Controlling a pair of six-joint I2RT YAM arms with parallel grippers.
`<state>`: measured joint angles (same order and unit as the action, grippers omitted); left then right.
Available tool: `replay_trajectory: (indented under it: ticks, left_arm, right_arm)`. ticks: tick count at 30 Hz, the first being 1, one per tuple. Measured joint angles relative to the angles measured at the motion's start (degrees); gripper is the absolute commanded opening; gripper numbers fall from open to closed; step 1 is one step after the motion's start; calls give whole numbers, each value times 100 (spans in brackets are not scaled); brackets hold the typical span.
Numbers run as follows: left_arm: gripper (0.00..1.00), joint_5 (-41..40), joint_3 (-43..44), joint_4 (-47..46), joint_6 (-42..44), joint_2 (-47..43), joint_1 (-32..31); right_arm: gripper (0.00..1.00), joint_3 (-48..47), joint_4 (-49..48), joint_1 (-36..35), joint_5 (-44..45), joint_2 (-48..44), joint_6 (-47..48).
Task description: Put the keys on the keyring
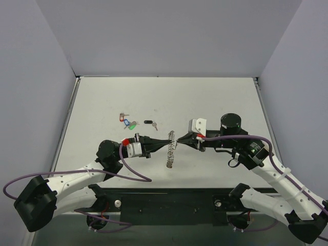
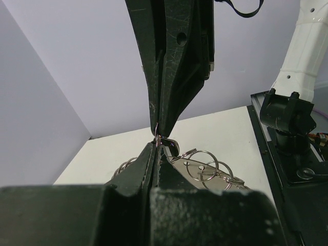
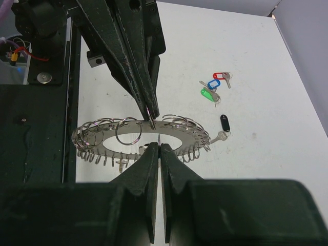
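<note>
The keyring (image 1: 170, 149), a flat silver loop fringed with many small rings, is held on edge well above the table between both arms. My left gripper (image 1: 167, 145) is shut on one small ring at its rim (image 2: 156, 144). My right gripper (image 1: 178, 143) meets it tip to tip and is shut on a thin sliver of ring (image 3: 159, 145). The keyring's plate (image 3: 175, 126) shows behind the tips. The keys lie on the table beyond the left arm: red tag (image 1: 123, 117), blue tag (image 1: 126, 122), green tag (image 1: 132, 125), black tag (image 1: 148, 122).
Grey walls close in the table (image 1: 215, 102) at the back and on both sides. The black base rail (image 1: 169, 200) runs along the near edge. A purple cable (image 1: 128, 171) loops beside the left arm.
</note>
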<state>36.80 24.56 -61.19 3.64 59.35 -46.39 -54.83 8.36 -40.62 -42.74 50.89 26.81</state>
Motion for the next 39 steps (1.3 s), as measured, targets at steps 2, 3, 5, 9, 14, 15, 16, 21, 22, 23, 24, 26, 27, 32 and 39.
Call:
replay_trajectory:
  ticks: [2,3,5,9,14,15,16,21,22,23,24,26,27,32,39]
  left_arm:
    - [0,-22,-7,0,0,0,7]
    - [0,-35,-11,-7,0,0,7]
    - [0,-42,-11,-13,-2,0,13]
    - [0,-44,-11,-39,-4,0,31]
    - [0,-44,-11,-57,-22,11,37]
    - [0,-44,-11,-70,-24,15,37]
    - [0,-44,-11,-76,-26,15,37]
    - [0,-39,-11,-79,-42,28,37]
    - [0,-39,-11,-79,-44,35,37]
    - [0,-39,-11,-79,-46,37,37]
    - [0,-39,-11,-79,-46,42,37]
    - [0,-37,-11,-79,-48,46,37]
    - [0,-35,-11,-79,-48,48,37]
    - [0,-33,-11,-79,-50,48,37]
    - [0,-33,-11,-81,-48,52,37]
  right_arm:
    - [0,0,2,24,-39,0,0]
    - [0,0,0,42,-61,0,0]
    - [0,0,0,48,-107,0,2]
    - [0,0,0,48,-170,2,2]
    - [0,0,0,48,-232,44,0]
    - [0,0,0,48,-240,55,0]
    - [0,0,0,48,-249,61,0]
    - [0,-2,-4,48,-271,103,0]
    - [0,-2,-7,48,-271,109,0]
    - [0,-2,-7,48,-273,120,0]
    - [0,-2,-7,48,-273,127,0]
    - [0,-2,-13,48,-273,140,0]
    - [0,-2,-24,48,-273,142,0]
    - [0,-2,-44,55,-273,144,-2]
    - [0,-2,-44,57,-273,144,-2]
